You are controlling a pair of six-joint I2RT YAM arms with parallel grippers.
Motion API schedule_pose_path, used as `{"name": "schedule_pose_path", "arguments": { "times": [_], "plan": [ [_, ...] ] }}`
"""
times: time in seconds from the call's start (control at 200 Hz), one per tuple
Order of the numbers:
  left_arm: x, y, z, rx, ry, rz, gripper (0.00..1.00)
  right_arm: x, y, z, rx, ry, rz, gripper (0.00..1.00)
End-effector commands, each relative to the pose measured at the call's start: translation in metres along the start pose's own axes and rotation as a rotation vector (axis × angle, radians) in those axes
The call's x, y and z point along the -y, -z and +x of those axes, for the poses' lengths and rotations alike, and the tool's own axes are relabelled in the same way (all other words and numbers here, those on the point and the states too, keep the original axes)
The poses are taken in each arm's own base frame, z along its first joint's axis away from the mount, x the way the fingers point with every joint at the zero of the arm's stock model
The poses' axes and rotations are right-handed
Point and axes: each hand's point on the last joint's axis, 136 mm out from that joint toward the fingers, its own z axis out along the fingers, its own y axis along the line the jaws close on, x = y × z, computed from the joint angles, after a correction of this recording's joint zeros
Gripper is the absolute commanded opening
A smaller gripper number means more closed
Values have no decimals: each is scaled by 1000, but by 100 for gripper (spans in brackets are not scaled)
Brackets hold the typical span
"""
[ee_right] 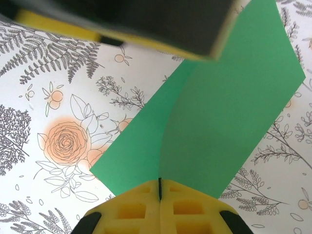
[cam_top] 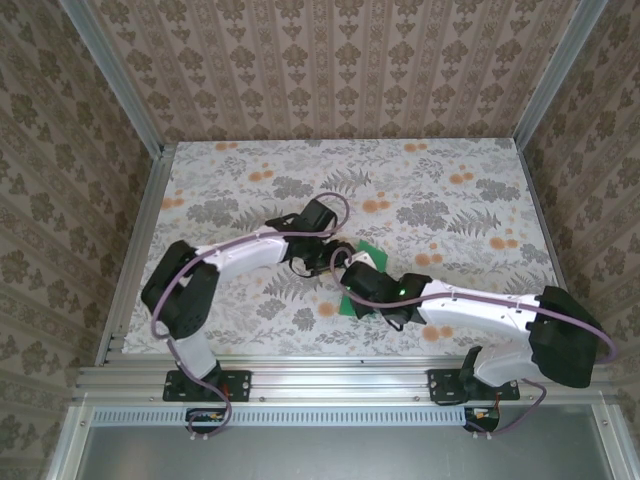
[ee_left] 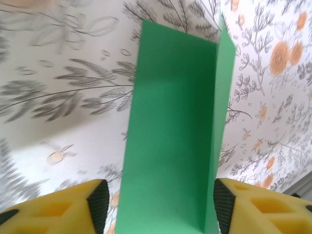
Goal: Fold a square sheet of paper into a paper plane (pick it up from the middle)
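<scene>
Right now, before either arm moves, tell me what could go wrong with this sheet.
1. The right end effector alone pinches the green sheet, at its crease; a sideways pull could tear it or let it slip.
2. The left end effector stands open around the sheet; closing off the crease might skew the fold.

square sheet of paper (ee_right: 219, 126), bright green (plain), bent along one central crease.
</scene>
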Motion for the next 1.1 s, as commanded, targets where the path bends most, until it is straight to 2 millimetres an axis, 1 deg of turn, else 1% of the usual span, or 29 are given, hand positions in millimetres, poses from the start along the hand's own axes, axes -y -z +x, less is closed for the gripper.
{"name": "schedule_pose_path", "arguments": {
  "times": [0.0, 0.08, 0.185, 0.295, 0.375, 0.495, 0.58, 0.705, 0.87, 0.93, 0.975, 1.095],
  "plan": [
    [-24, 29, 1, 90, 18, -113, 64, -10, -1, 4, -20, -90, -147, 4],
    [-32, 35, 8, 104, 22, -126, 61, -11, -3, 5, -29, -138, -224, 5],
    [-28, 33, 21, 86, -23, -120, 49, -10, -8, 8, -47, -192, -307, 6],
    [-19, 25, 35, 49, -88, -127, 34, -8, -12, 10, -56, -239, -362, 6],
    [-17, 15, 43, 24, -107, -141, 22, -5, -14, 12, -61, -266, -392, 7],
    [-15, 0, 52, -15, -116, -136, 13, -1, -18, 12, -69, -301, -441, 8],
    [-15, -9, 59, -40, -126, -139, 12, 2, -20, 13, -72, -328, -468, 8],
    [-9, -22, 67, -66, -130, -112, 11, 5, -24, 14, -93, -359, -495, 8],
    [1, -39, 69, -75, -88, -34, 11, 9, -31, 22, -132, -389, -482, 9],
    [2, -44, 70, -85, -83, -28, 11, 10, -30, 21, -130, -391, -486, 9],
    [2, -47, 70, -91, -83, -31, 10, 12, -30, 21, -134, -392, -485, 9],
    [-8, -50, 72, -95, -70, -66, 9, 19, -30, 22, -140, -393, -479, 10]
  ]
}}
